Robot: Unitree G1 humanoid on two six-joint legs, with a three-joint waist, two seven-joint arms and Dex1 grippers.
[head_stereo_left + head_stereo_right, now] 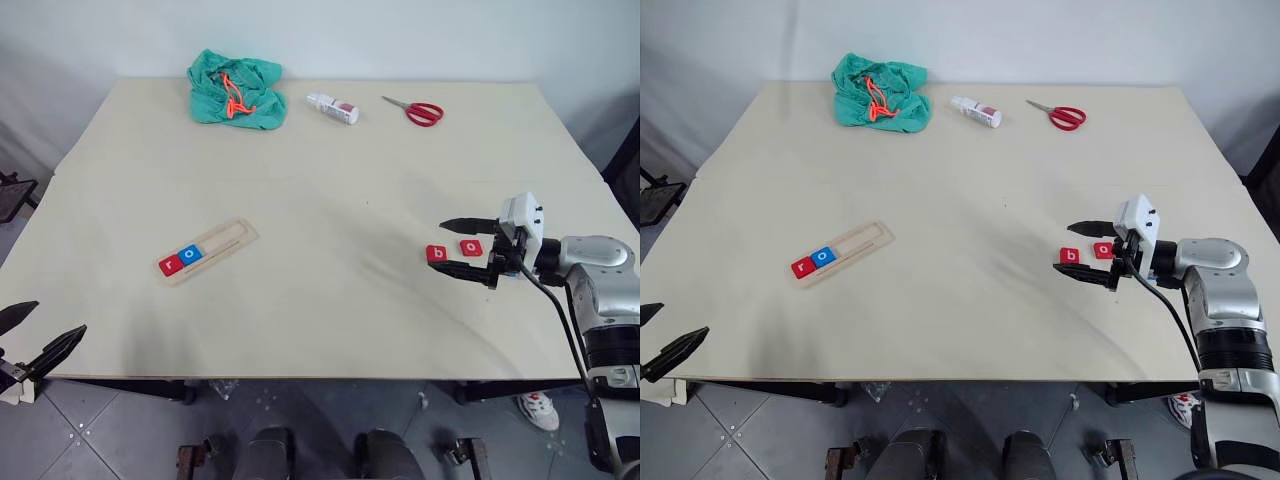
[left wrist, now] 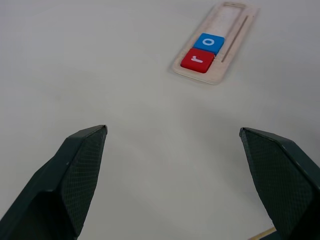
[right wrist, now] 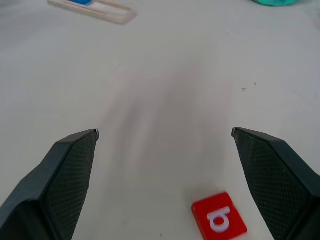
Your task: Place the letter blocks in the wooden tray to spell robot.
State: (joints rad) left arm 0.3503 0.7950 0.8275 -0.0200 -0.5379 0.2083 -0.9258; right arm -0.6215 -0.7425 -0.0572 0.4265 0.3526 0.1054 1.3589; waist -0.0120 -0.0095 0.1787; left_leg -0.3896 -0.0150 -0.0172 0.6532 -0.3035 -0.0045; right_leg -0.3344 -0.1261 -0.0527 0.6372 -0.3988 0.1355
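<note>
A pale table [image 1: 320, 200] takes up most of the head view, with white wall beyond its far edge and grey floor tiles below its near edge. The broad middle of the top is bare. Along the far edge lie a green cloth [image 1: 236, 90] with an orange cord, a small white bottle [image 1: 332, 108] whose label is too small to read, and red-handled scissors [image 1: 415, 110].

The wooden tray [image 1: 207, 252] lies slantwise at centre left, well in from every edge. Two letter blocks sit touching at its lower-left end — a red one marked "r" [image 1: 169, 265] and a blue one marked "o" [image 1: 191, 254]; the rest of the groove is unfilled.

At centre right, near the table's right edge, the right gripper [image 1: 458, 246] hangs with its fingers spread wide, holding nothing. A red block marked "b" [image 1: 437, 254] lies between the fingertips, and another red block marked "o" [image 1: 470, 247] lies just beside it, closer to the wrist.

The left gripper [image 1: 35, 338] sits at lower left, off the table's near edge — its fingers apart and empty.
</note>
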